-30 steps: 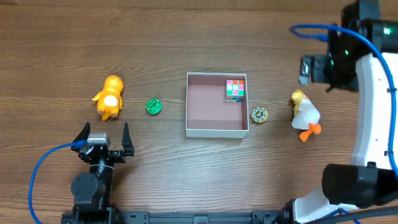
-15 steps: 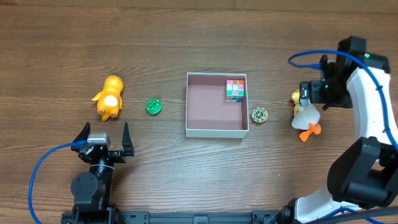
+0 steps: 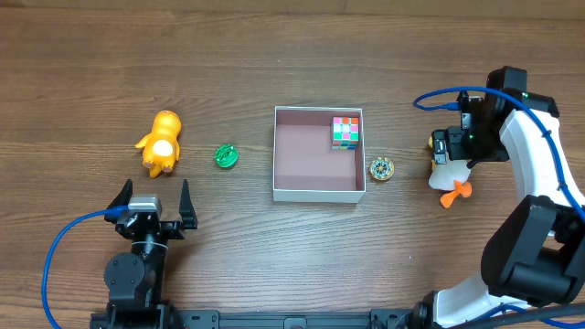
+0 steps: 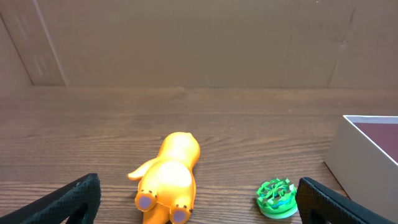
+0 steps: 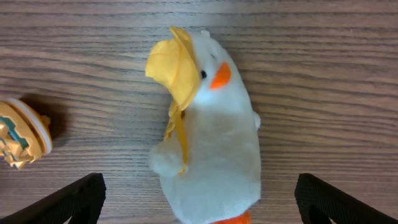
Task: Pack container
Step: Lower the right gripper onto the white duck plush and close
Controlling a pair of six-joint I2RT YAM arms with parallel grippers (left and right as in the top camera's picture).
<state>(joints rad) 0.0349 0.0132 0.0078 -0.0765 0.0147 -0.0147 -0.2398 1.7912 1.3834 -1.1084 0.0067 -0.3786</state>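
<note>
The right wrist view cuts off the yellow-hatted white plush duck (image 5: 211, 143) at the bottom and the gold-and-teal round disc (image 5: 18, 134) at left — the left wrist view shows only a corner of the white-walled, pink-floored square container (image 4: 351, 158).

Shallow white-walled container (image 3: 317, 193), pink inside, upright, table centre

White container (image 3: 318, 193) (pink inside), white duck (image 5: 211, 149), orange toy (image 3: 163, 142).
</note>
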